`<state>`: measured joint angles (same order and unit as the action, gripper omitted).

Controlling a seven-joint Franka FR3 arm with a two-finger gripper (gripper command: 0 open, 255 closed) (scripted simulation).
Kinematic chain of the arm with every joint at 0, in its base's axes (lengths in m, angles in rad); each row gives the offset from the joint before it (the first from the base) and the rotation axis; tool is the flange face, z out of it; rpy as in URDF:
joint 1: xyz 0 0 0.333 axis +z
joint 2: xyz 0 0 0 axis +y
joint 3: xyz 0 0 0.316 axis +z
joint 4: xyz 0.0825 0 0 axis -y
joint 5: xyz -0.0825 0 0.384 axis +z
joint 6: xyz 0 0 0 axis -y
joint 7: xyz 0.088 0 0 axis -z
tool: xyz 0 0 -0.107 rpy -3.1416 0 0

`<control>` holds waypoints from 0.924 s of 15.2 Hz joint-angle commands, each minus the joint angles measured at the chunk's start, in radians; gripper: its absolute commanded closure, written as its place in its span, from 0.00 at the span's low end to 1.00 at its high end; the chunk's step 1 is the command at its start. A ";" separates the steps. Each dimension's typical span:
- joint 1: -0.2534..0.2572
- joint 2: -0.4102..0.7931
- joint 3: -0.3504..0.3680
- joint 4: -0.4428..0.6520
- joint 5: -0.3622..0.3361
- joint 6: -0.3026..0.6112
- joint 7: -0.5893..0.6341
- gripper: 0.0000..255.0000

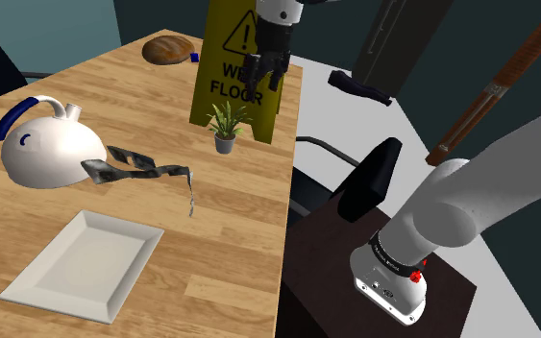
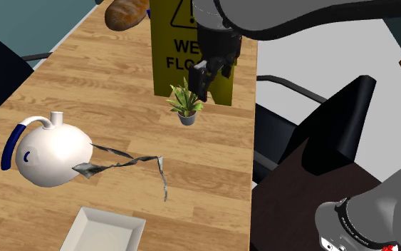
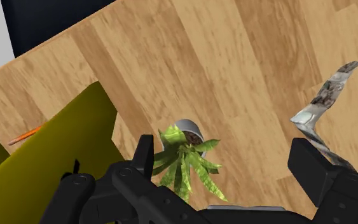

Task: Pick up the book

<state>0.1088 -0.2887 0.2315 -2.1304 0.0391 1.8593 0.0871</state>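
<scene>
The book (image 1: pixel 139 169) is a thin, crumpled grey thing lying flat on the wooden table (image 1: pixel 230 250), next to a white teapot (image 1: pixel 45 146). It also appears in the second exterior view (image 2: pixel 124 163) and, past one fingertip, in the wrist view (image 3: pixel 324 105). My gripper (image 1: pixel 263 86) hangs open in the air above a small potted plant (image 1: pixel 225 125), in front of a yellow wet-floor sign (image 1: pixel 234 67). Between the spread fingers, the wrist view's gripper (image 3: pixel 225 162) frames the plant (image 3: pixel 184 159). Nothing is held. The book lies well off toward the shoulder view's lower left.
A white rectangular tray (image 1: pixel 86 261) sits at the table's near end. A loaf of bread (image 1: pixel 169 49) lies at the far end, behind the sign. A black chair (image 1: pixel 369 178) stands beside the table's edge, next to my stand. An orange pencil (image 3: pixel 25 135) lies beyond the sign.
</scene>
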 commanded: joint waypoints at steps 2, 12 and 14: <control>0.018 0.113 0.044 0.071 -0.026 0.012 0.036 0.00; 0.114 0.499 0.140 0.363 -0.163 -0.015 0.153 0.00; 0.144 0.580 0.148 0.434 -0.194 -0.032 0.172 0.00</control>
<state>0.2373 0.2415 0.3750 -1.7325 -0.1353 1.8287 0.2470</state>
